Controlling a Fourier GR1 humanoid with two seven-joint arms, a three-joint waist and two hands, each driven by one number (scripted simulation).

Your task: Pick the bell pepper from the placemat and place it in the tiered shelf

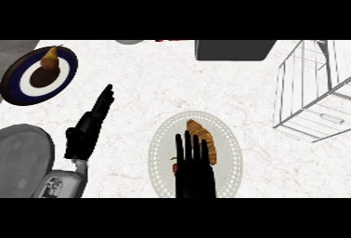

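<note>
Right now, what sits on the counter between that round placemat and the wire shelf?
Nothing: in the head view, only bare white counter lies between the placemat and the tiered shelf.

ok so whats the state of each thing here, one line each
left hand: open, fingers straight, holding nothing
right hand: open, fingers straight, over the placemat
bell pepper: on the placemat, mostly hidden by the right hand
croissant: lying on the placemat
placemat: flat on the counter
tiered shelf: holds no bell pepper yet
pear: upright on the plate
plate: on the counter
</note>
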